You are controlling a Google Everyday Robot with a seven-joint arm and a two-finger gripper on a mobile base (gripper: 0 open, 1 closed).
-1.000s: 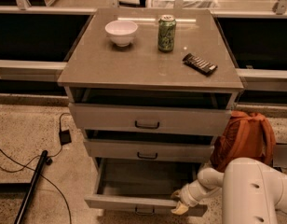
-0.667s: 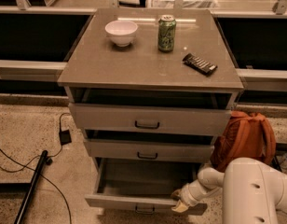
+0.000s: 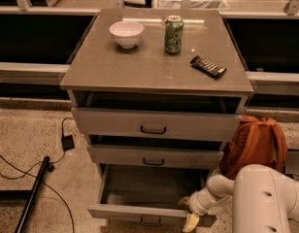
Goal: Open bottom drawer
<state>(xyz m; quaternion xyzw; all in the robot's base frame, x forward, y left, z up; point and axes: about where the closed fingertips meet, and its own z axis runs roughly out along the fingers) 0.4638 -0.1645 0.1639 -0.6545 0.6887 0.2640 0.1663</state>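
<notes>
The bottom drawer (image 3: 135, 210), lowest of three flat grey fronts in the grey cabinet (image 3: 140, 72), stood well out towards the camera, far beyond the two above it. Its plain grey interior (image 3: 149, 184) lay open to view with nothing visible in it, shadowed at the back under the middle drawer (image 3: 188, 157). Its front panel showed as a narrow grey strip near the lower edge of the view, with a small dark bar handle (image 3: 150, 220) at its middle. The white arm (image 3: 266, 198) reached in from the lower right, and the gripper (image 3: 188, 212) sat at the right end of that front panel, right at its top edge. It was open, not clamped on the panel. The middle drawer and the wide top drawer (image 3: 115, 123) each stood out a little, a dark gap showing above each front. On the cabinet top stood a white round bowl (image 3: 126, 33) and a green drink can (image 3: 174, 34), both upright and apart, with a dark wrapped snack bar (image 3: 207, 66) lying flat near the right edge. An orange backpack (image 3: 256, 144) leaned beside the cabinet's right side, and a black cable (image 3: 23, 171) and a black pole (image 3: 33, 193) lay on the speckled floor (image 3: 38, 135) to the left.
</notes>
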